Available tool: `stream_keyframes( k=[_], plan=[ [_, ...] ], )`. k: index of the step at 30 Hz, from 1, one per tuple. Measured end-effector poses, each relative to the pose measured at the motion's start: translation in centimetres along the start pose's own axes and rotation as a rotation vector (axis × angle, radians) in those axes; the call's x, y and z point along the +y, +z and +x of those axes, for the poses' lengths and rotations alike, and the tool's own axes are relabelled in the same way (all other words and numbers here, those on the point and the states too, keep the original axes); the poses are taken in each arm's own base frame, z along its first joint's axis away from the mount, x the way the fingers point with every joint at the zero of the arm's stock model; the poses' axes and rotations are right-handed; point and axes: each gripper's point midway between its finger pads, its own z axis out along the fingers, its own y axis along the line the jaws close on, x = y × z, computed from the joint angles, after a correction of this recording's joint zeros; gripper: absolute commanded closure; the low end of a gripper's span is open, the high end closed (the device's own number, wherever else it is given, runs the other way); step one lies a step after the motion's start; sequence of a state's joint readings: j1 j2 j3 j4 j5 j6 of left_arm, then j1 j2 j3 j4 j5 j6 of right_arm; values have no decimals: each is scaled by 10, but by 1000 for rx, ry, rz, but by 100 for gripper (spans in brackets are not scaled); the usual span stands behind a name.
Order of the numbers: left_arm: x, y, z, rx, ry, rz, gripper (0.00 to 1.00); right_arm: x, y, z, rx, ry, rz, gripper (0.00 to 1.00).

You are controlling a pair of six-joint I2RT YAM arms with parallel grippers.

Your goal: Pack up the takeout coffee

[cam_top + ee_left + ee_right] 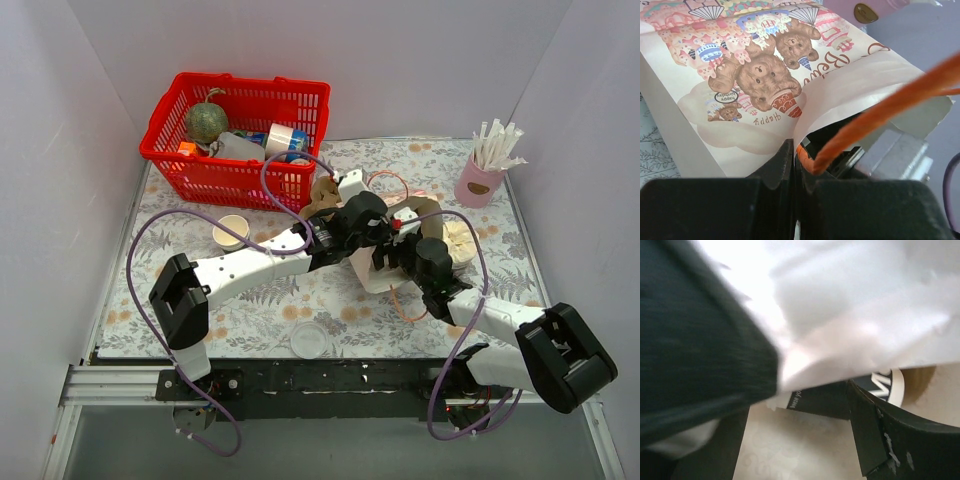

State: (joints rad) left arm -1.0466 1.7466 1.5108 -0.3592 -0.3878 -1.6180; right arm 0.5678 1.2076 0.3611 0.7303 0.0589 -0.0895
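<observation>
With fingers of the left gripper squeezing flat together, pinching the mouth edge of the bear-printed paper bag, just beside its orange cord handle. With the right gripper parting only to cup width, clamping the takeout coffee by its dark band, beneath the bag's white paper. Meeting over the bag near the middle of the table, between the plain cream cup and the white tub; hiding the coffee from overhead.
</observation>
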Motion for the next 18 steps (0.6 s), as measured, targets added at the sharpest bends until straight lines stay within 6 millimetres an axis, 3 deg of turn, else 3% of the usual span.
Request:
stream_keyframes(
  k=[6, 10, 16, 18],
  plan=[
    [-10, -1, -1, -1, -49, 34, 100, -32, -6, 20, 77, 85, 218, 19],
    [-11, -2, -1, -4, -70, 43, 100, -39, -10, 26, 95, 113, 273, 21],
    [-9, -7, -2, -9, -70, 46, 100, -50, -16, 31, 114, 126, 352, 31],
    [-7, -9, -3, -11, -62, 45, 100, -56, -22, 28, 104, 126, 389, 38]
  ],
)
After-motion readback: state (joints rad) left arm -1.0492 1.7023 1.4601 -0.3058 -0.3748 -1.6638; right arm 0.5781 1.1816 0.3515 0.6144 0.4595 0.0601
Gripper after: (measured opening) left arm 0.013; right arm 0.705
